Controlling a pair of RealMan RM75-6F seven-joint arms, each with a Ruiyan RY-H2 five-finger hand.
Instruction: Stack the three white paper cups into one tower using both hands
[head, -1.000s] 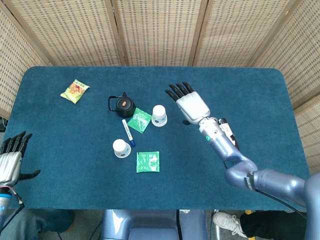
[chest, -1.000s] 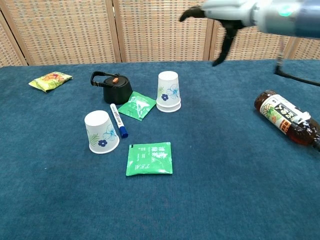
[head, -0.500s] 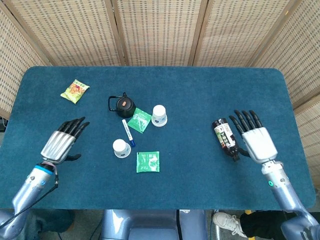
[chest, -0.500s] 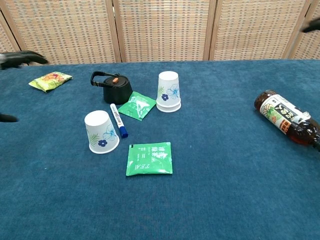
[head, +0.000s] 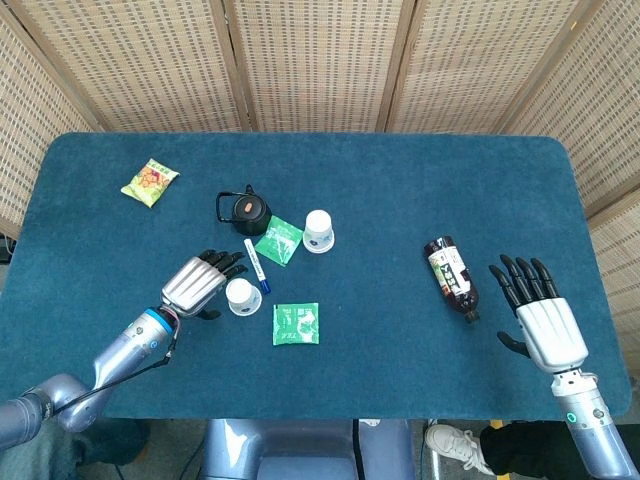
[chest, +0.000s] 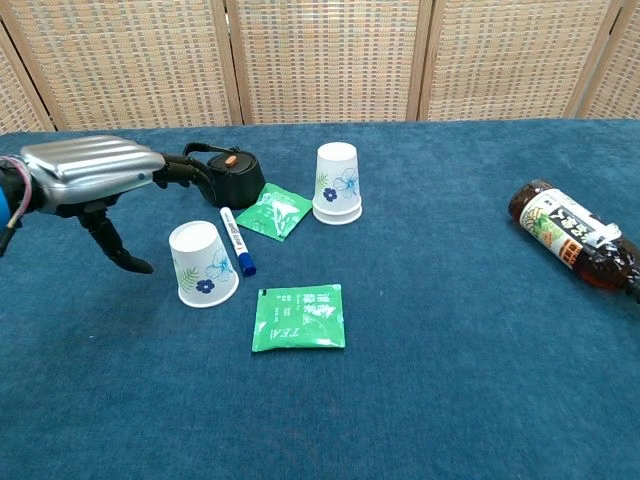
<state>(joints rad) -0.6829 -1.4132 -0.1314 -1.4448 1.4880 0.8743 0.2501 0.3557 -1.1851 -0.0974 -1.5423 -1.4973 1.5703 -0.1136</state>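
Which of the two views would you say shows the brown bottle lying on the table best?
The chest view shows the bottle best: it lies on its side, large enough that its label and dark contents are plain, though its right end is cut off at the frame edge. The head view shows the whole bottle, but small, from above.

left hand moved in beside near cup, right hand pulled back

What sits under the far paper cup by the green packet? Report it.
The far paper cup stands upside down, and a second white rim shows beneath its base edge, so it seems nested over another cup. That lower cup's body is covered, and the blue cloth beneath them is hidden.
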